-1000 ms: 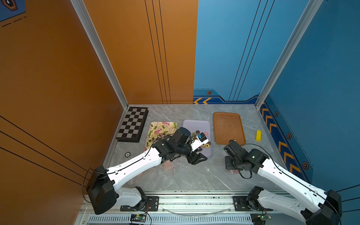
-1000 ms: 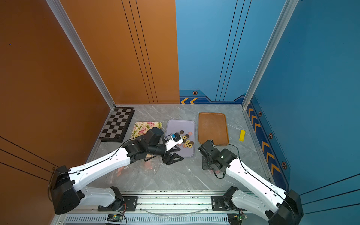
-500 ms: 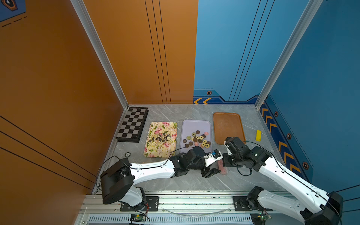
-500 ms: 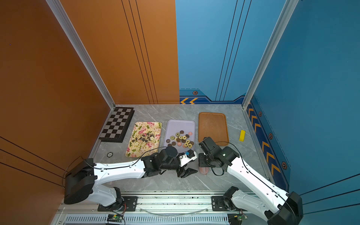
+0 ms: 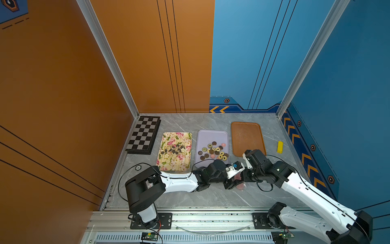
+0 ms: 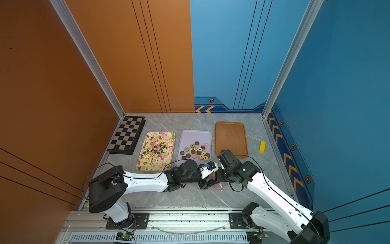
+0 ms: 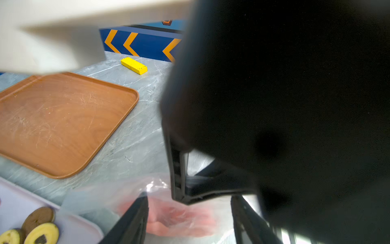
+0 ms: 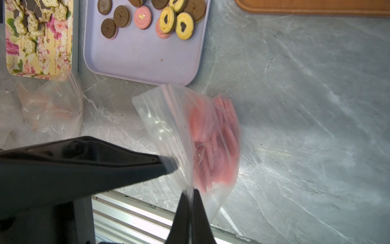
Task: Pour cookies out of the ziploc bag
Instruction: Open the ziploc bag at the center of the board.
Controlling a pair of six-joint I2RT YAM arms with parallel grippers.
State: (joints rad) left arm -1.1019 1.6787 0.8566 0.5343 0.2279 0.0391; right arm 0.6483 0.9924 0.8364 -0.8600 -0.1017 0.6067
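Between the tips of our right claw [image 8: 191, 193] we pinch a corner of the clear zip-top plastic bag [image 8: 173, 126]. The jaws are fully together on the film, so the bag hangs off the tips. Its flat pink disc cookies [image 8: 211, 147] have sunk to the low side over the grey marble tabletop [image 8: 316, 105].

Our left claw [image 7: 188, 199] comes in from the opposite side, jaws partly apart and clamping nothing. One finger [image 8: 126, 162] touches the bag's wall. We judge it is after a second hold so the mouth can be tipped.

Just beyond the right claw's tips lies the lavender rectangular plastic tray [image 8: 143, 63], with brown, pink and yellow-ringed round cookies [image 8: 122, 17] around its middle. Behind the left claw, limp empty clear bags [image 8: 54, 109] lie by the floral-print tray [image 8: 12, 69] of star cookies [image 8: 31, 21].

Farther from the left claw sits the bare orange-brown wooden tray [image 7: 63, 118], likely meant for the pink discs. Beyond it is a yellow block [image 7: 134, 66].

We read no brand on the bag, and the floral tray's script is too small to make out.
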